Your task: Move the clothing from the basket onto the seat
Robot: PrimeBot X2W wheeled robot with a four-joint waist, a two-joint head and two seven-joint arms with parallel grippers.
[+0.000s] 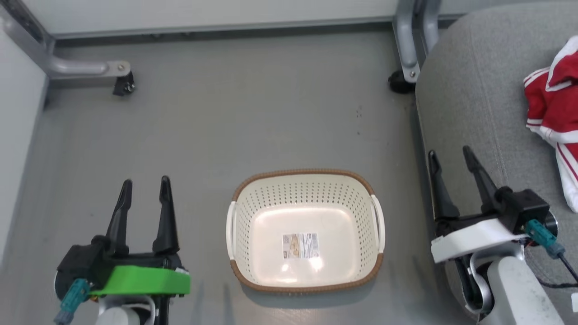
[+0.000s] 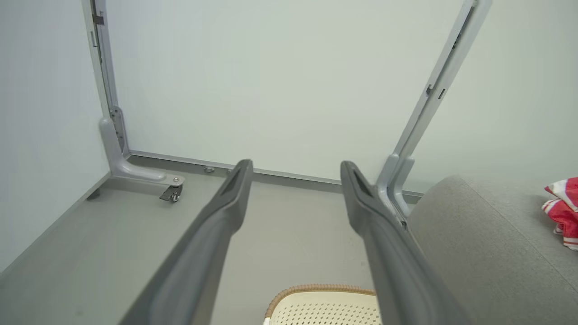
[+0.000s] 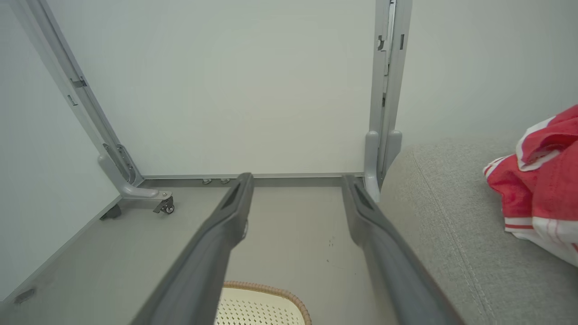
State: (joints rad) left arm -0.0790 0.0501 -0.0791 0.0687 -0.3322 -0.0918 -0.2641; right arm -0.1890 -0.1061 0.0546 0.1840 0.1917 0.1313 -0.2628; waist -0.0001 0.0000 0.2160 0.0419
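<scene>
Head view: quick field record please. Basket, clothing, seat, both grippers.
basket: on the grey floor between the grippers, upright
basket contents: no clothing; a paper label on its bottom
clothing: red with white trim, bunched on the seat, cut off by the right edge
seat: grey cushion, right of the basket
left gripper: open, holding nothing, left of the basket
right gripper: open, holding nothing, at the seat's near edge
task state: looks done

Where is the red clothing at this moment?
In the head view the clothing lies on the seat at the far right, right of the right claw, apart from the basket.
</scene>
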